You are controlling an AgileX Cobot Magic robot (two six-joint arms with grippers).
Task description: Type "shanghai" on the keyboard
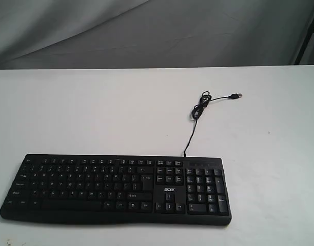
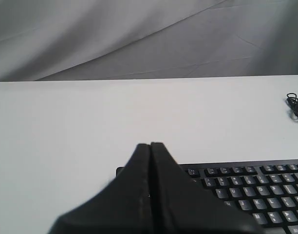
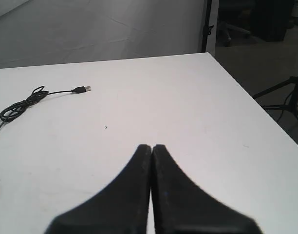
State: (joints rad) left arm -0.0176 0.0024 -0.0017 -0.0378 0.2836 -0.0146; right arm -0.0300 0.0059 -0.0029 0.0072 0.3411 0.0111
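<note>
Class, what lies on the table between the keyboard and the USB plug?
Only the cable, coiled partway, on the white table; the exterior view shows it.

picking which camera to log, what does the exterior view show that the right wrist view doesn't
Only the exterior view: the whole black acer keyboard, with its letter keys and number pad. Only the right wrist view: the right gripper, jaws shut, and tripod legs off the table's side edge. Both: the white table, the coiled USB cable and its loose plug.
</note>
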